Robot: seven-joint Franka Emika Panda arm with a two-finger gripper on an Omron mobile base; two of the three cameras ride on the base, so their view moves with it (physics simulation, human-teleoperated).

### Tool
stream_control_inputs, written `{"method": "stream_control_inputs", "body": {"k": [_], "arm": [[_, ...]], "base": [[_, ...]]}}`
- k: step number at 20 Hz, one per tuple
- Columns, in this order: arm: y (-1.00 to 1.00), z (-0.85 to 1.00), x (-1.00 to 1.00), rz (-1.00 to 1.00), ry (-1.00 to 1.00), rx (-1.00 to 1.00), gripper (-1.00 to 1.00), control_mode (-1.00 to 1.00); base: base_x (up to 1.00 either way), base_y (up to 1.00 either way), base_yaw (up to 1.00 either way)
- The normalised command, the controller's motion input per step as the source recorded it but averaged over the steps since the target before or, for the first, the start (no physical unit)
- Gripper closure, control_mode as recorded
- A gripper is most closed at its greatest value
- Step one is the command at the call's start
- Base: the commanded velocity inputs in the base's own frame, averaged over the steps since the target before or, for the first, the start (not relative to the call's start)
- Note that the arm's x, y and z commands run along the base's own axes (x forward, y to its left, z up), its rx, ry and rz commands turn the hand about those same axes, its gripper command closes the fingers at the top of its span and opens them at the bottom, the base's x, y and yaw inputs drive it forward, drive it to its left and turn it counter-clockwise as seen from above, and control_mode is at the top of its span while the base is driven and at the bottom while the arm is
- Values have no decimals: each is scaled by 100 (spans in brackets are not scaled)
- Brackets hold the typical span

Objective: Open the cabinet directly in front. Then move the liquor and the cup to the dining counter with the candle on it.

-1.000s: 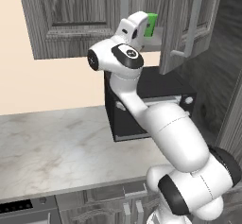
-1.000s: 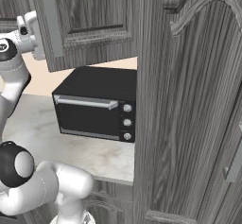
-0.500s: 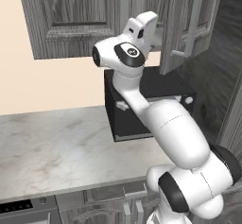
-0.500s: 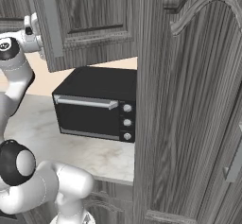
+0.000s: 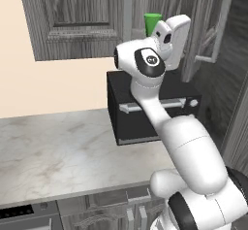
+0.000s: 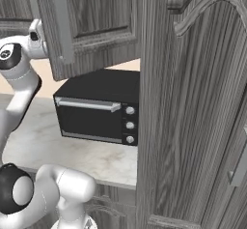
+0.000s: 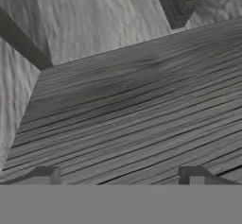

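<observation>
The cabinet (image 5: 72, 15) hangs ahead, its left door shut and its right door (image 5: 208, 25) swung open. Inside it a bright green cup (image 5: 153, 20) stands on the shelf, just left of my white hand (image 5: 173, 34), which reaches up into the opening. In the hand view my gripper (image 7: 120, 176) is open facing bare wood grain, with nothing between the fingertips (image 7: 47, 173). The liquor is hidden. The dining counter and the candle are out of view.
A black microwave (image 5: 145, 110) sits on the marble counter (image 5: 58, 151) under the cabinet. In the right base view a tall shut door (image 6: 193, 107) stands close in the foreground, and the open door (image 6: 91, 25) hangs above the microwave (image 6: 99, 109).
My hand has swung to the right in front of the cabinet opening, crossing the green cup, which now shows on its left side. The jaws stayed open.
</observation>
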Motion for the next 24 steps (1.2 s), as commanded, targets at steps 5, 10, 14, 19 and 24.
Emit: {"method": "stream_control_inputs", "body": {"k": [5, 10, 14, 19, 24], "arm": [[-96, 0, -59, -23, 0, 0, -100, -100], [-96, -1, -16, -19, 2, 0, -100, -100], [-82, -4, 0, -11, 0, 0, -100, -100], [-61, -3, 0, -4, 0, 0, -100, -100], [-14, 0, 0, 0, 0, 0, -100, -100]], "base": [[0, 0, 0], [0, 0, 0], [0, 0, 0], [0, 0, 0], [0, 0, 0]]}}
